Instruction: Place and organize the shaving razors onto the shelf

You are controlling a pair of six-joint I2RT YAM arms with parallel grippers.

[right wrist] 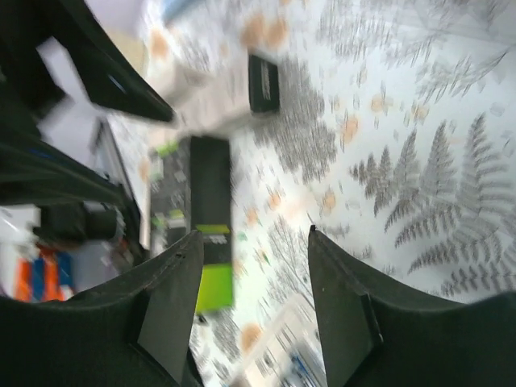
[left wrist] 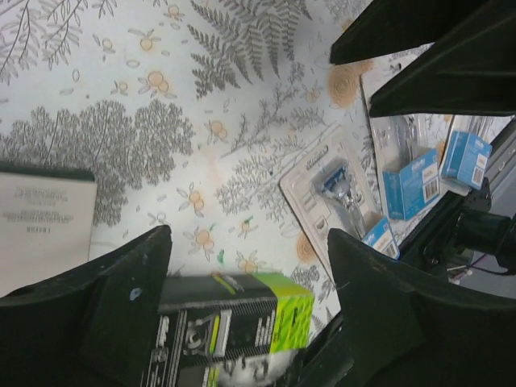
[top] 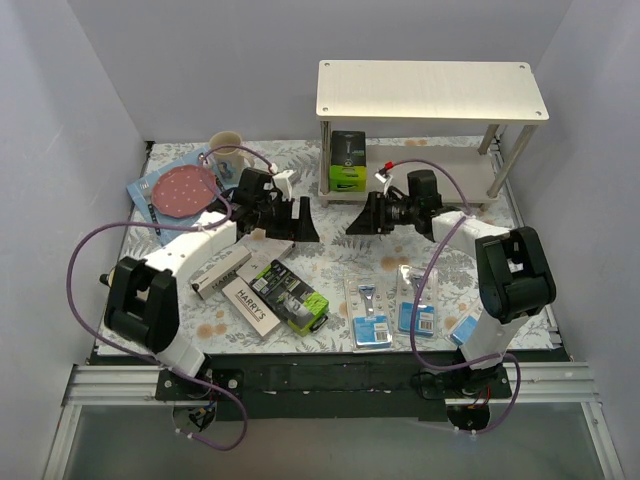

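Observation:
The shelf (top: 430, 90) stands at the back right, with one black-and-lime razor box (top: 347, 162) upright on its lower board. In front of it, over the table's middle, my left gripper (top: 307, 222) and right gripper (top: 358, 222) face each other, both open and holding nothing. More shaving razors lie nearer me: a second black-and-lime box (top: 293, 295), three white Harry's boxes (top: 218, 272) (top: 250, 303) and blue-carded blister packs (top: 368, 312) (top: 417, 305). The left wrist view shows the open left gripper (left wrist: 250, 274) above the black-and-lime box (left wrist: 234, 322). The blurred right wrist view shows the open right gripper (right wrist: 254, 274) and that box (right wrist: 211, 234).
A cream mug (top: 226, 150) and a pink speckled plate (top: 183, 190) on a blue sheet sit at the back left. A third blue-carded pack (top: 465, 328) lies by the right arm's base. White walls close in the table on three sides.

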